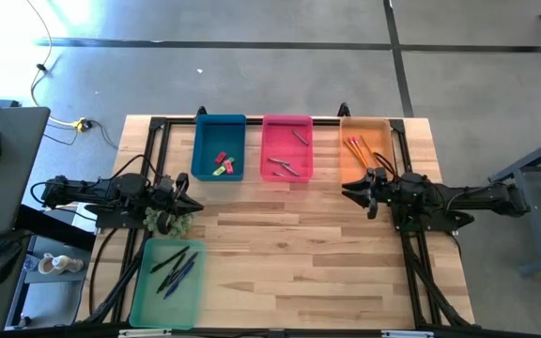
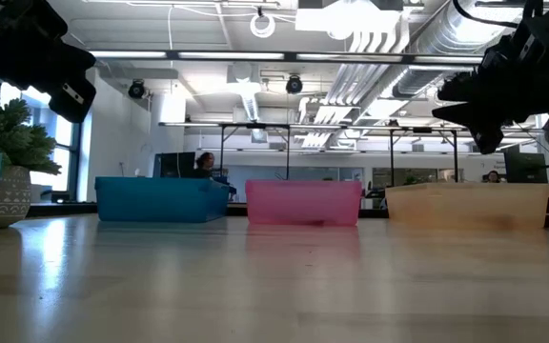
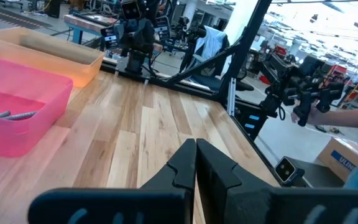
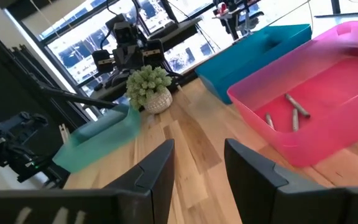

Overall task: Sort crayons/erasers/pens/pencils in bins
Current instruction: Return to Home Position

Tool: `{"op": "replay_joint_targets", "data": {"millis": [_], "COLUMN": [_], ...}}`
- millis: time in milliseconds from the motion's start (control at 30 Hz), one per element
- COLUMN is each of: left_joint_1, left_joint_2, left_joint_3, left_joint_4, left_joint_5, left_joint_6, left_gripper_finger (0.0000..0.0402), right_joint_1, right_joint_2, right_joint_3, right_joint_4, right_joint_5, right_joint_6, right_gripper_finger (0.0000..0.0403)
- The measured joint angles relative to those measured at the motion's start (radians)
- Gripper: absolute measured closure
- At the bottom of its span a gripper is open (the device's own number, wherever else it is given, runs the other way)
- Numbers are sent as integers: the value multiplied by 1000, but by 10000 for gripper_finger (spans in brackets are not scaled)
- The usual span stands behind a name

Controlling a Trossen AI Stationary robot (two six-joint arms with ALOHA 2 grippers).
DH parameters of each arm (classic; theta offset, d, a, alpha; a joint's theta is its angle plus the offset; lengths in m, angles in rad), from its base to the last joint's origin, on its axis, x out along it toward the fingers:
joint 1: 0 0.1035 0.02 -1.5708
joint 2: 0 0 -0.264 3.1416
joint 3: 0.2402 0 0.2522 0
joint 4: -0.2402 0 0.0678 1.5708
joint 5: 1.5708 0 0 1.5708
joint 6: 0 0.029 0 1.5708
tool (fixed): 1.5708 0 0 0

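Observation:
Four bins stand on the wooden table. The blue bin (image 1: 219,147) holds red, pink and yellow-green erasers (image 1: 224,163). The pink bin (image 1: 287,148) holds grey crayons (image 4: 289,114). The orange bin (image 1: 364,143) holds orange pencils (image 1: 358,146). The light green bin (image 1: 167,281) at the near left holds dark pens (image 1: 177,269). My left gripper (image 3: 196,157) waits shut at the table's left edge, empty. My right gripper (image 4: 199,155) hovers open at the right side, just near of the orange bin, with nothing between its fingers.
A small potted plant (image 1: 168,222) stands at the left edge between my left gripper and the green bin. Black frame rails (image 1: 411,263) run along both sides of the table. Bare wood (image 1: 289,253) stretches across the middle and near part.

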Motion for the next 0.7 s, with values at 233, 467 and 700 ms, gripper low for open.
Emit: {"op": "replay_joint_targets", "data": {"millis": [233, 467, 700], "left_joint_1": [0, 0, 0], "left_joint_2": [0, 0, 0], "left_joint_3": [0, 0, 0], "left_joint_4": [0, 0, 0], "left_joint_5": [0, 0, 0], "left_joint_6": [-1, -1, -1], "left_gripper_finger": [401, 401, 401], "right_joint_1": [0, 0, 0], "right_joint_2": [0, 0, 0], "right_joint_3": [0, 0, 0], "right_joint_4": [-7, -7, -7], "right_joint_5": [0, 0, 0], "right_joint_6": [-4, -4, -5], "right_gripper_finger": [270, 270, 270]}}
